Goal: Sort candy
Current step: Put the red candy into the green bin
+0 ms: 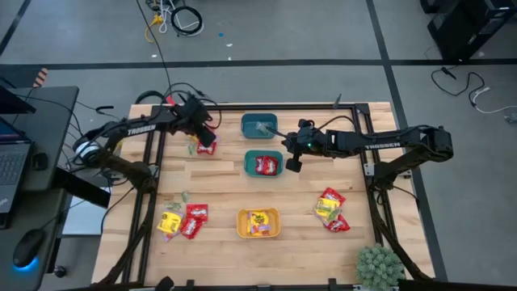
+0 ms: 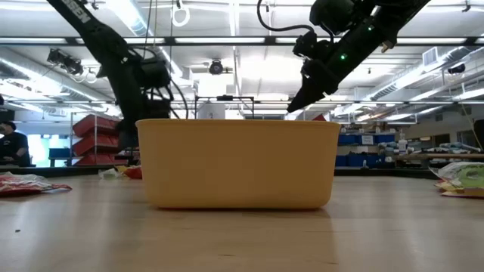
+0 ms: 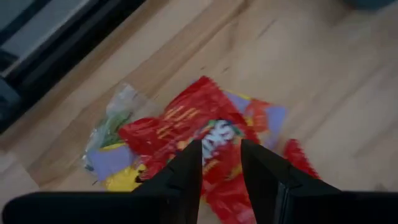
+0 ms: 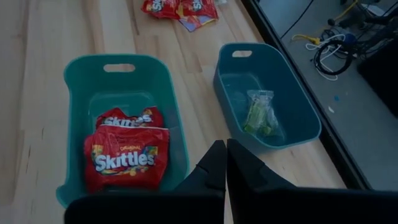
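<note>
A red candy packet [image 3: 199, 124] lies flat on the wood over a yellow one [image 3: 124, 179] and a clear green one [image 3: 115, 118], near the table's far left [image 1: 206, 148]. My left gripper [image 3: 222, 163] is open right above it, one finger on each side of its middle [image 1: 205, 136]. My right gripper [image 4: 224, 163] is shut and empty. It hovers between the two teal bins [image 1: 292, 159], high over the table [image 2: 296, 104]. The nearer teal bin [image 4: 74, 81] holds two red packets [image 4: 127, 158]. The farther teal bin [image 4: 298, 93] holds a green packet [image 4: 259, 112]. My left gripper comes at the red packet's middle [image 3: 219, 134] from above, pointing down, with the fingers [image 3: 186, 171] on either side of a strip of it. Whether the tips touch the wrapper cannot be told. The packet lies flat on the table.
An orange bin [image 1: 241, 229] with yellow candy stands at the near middle and fills the low view [image 2: 238, 162]. Loose candy lies near left [image 1: 182, 220] and near right [image 1: 331, 210]. A small plant [image 1: 378, 265] sits at the near right corner. Bare wood runs between the bins.
</note>
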Robot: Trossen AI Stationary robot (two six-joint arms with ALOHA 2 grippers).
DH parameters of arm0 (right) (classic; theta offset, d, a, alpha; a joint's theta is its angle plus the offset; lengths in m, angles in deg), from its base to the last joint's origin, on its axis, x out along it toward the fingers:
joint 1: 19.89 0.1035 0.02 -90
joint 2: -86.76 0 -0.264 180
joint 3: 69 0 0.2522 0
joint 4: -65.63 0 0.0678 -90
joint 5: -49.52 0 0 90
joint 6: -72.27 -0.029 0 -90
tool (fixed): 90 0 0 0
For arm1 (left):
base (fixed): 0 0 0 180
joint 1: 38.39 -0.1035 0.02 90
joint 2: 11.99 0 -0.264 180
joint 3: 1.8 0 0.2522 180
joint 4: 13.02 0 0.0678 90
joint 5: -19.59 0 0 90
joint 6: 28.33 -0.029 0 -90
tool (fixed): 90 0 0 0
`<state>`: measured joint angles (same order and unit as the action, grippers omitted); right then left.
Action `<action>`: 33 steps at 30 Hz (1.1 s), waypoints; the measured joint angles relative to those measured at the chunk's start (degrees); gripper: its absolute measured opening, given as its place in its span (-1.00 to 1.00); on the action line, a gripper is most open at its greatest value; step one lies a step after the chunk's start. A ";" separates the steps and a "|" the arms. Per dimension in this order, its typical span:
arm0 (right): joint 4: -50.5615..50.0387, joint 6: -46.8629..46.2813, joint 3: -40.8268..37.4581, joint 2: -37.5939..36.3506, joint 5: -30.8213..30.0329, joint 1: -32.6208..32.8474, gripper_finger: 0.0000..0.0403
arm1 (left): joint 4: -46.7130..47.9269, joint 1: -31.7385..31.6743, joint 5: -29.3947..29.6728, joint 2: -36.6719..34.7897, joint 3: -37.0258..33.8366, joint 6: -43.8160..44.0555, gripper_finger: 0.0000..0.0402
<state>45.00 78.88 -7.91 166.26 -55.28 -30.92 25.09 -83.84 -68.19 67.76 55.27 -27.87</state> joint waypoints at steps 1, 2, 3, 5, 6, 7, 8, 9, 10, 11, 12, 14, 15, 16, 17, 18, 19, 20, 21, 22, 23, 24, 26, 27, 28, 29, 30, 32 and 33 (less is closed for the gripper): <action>0.03 -0.10 0.00 0.00 0.00 0.00 -0.99 | 0.23 -0.69 -0.04 0.75 0.00 -0.02 -0.43; 0.18 -0.21 0.00 0.02 0.02 0.00 -0.99 | 0.01 -1.18 -0.15 1.57 -0.02 -0.06 -0.43; 0.41 -0.32 0.00 0.02 0.02 0.00 -1.00 | -0.70 -1.53 -0.15 2.55 0.00 -0.22 -0.43; 0.49 -0.59 0.00 0.02 0.04 0.00 -1.00 | -0.37 -2.15 -0.08 4.39 0.01 -1.00 -0.43; 0.48 -0.77 0.00 0.03 0.04 0.00 -1.00 | -0.26 -2.24 -0.05 5.16 -0.02 -1.49 -0.43; 0.48 -1.02 0.00 0.04 0.06 0.03 -0.99 | -0.59 -2.32 0.07 6.01 -0.01 -1.58 -0.43; 0.48 -1.40 0.00 0.04 0.06 0.13 -0.99 | -0.84 -2.33 0.20 6.67 0.03 -1.60 -0.43; 0.48 -1.73 0.00 0.04 0.06 0.13 -0.99 | -0.92 -2.27 0.51 7.08 0.09 -1.64 -0.43; 0.48 -1.90 0.00 0.04 0.06 0.13 -1.00 | -1.06 -2.27 0.79 7.45 0.17 -1.79 -0.43; 0.48 -1.93 0.00 0.04 0.06 0.15 -1.00 | -1.36 -2.27 0.92 7.76 0.20 -2.07 -0.43; 0.46 -1.93 0.00 0.04 0.06 0.17 -1.00 | -1.47 -2.27 0.98 7.88 0.22 -2.83 -0.43; 0.48 -1.94 0.00 0.04 0.08 0.15 -0.99 | -1.51 -2.27 1.10 7.95 0.21 -4.28 -0.43; 0.51 -1.93 0.00 0.04 0.06 0.15 -0.99 | -1.53 -2.27 1.16 7.95 0.20 -4.63 -0.44; 0.62 -1.93 0.00 0.04 0.06 0.15 -0.99 | -1.54 -2.27 1.39 7.98 0.20 -4.86 -0.46; 0.74 -1.93 0.00 0.04 0.06 0.15 -1.00 | -1.53 -2.27 1.88 7.99 0.19 -5.15 -0.49; 0.82 -1.93 0.00 0.04 0.06 0.15 -1.00 | -1.54 -2.27 2.51 8.03 0.17 -5.62 -0.54; 0.83 -1.93 0.00 0.04 0.06 0.15 -1.00 | -1.55 -2.25 2.84 8.04 0.17 -6.15 -0.61; 0.81 -1.93 0.00 0.04 0.07 0.15 -1.00 | -1.66 -2.16 3.08 8.06 0.13 -6.36 -0.68; 0.81 -1.93 0.00 0.04 0.06 0.15 -0.99 | -1.85 -2.07 3.34 8.04 0.09 -6.43 -0.77; 0.81 -1.93 0.00 0.04 0.06 0.15 -0.99 | -2.09 -2.05 3.65 7.98 0.04 -6.51 -0.87; 0.83 -1.93 0.00 0.04 0.06 0.15 -0.99 | -2.30 -2.05 3.78 7.76 -0.02 -6.88 -0.93; 0.83 -1.93 0.00 0.04 0.06 0.15 -1.00 | -2.31 -2.07 4.11 7.52 -0.04 -7.67 -0.96; 0.81 -1.66 0.00 0.04 0.06 0.15 -1.00 | -2.28 -1.79 5.22 6.68 -0.14 -8.02 -0.97; 0.83 -1.58 0.00 0.04 0.06 0.15 -1.00 | -2.26 -1.69 5.71 6.04 -0.15 -8.17 -0.98; 0.85 -1.41 0.00 0.04 0.06 0.15 -0.99 | -2.26 -1.62 5.75 5.23 -0.15 -8.39 -0.99; 0.83 -1.05 0.00 0.04 0.06 0.15 -0.99 | -2.29 -1.40 5.74 4.31 -0.15 -8.45 -0.99; 0.83 -0.81 0.00 0.04 0.06 0.15 -0.99 | -2.31 -1.12 5.58 3.35 -0.13 -8.43 -0.99; 0.83 -0.42 0.00 0.04 0.06 0.15 -1.00 | -2.15 -0.18 3.86 1.00 -0.13 -7.93 -0.99; 0.82 -0.26 0.00 0.04 0.06 0.15 -1.00 | -2.32 0.55 2.49 -0.28 -0.13 -7.91 -0.99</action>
<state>45.82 78.62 -7.91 166.31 -55.22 -30.77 22.76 -83.30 -65.70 67.48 55.14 -35.78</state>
